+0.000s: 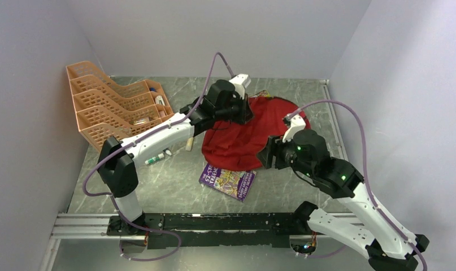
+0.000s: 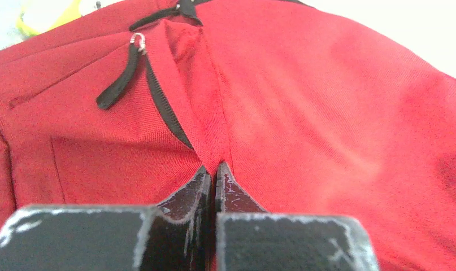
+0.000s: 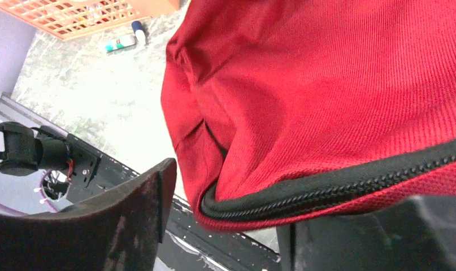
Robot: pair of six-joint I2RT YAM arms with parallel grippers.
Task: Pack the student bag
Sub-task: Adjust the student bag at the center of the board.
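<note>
1. The student bag (image 1: 242,132) is held up off the worktop (image 1: 304,186) by my left hand, right of the orange tray rack (image 1: 109,110). A purple book (image 1: 228,182) lies just in front of it.
2. My left hand (image 2: 215,169) is pinched shut on a raised fold of the bag's red cloth, right beside the black zip track (image 2: 163,110). The zip pull (image 2: 121,84) hangs loose a little above my grip.
3. My right hand (image 3: 231,209) stands apart at the bag's near rim. The black zipper edge (image 3: 338,180) runs between its two fingers, and as far as I can see neither finger is pressing on it.
4. I judge the step in hand to be getting the bag open. One hand anchors the cloth, and the other is opening to let go of the rim. Nothing is packed yet that I can see.
5. Next, my right hand would move away from that zippered rim.
6. The cloth is soft and may slip from a thin pinch, so the pull should be gentle.
7. The book and a small marker (image 1: 155,159) near the rack are among the things waiting to go in.
</note>
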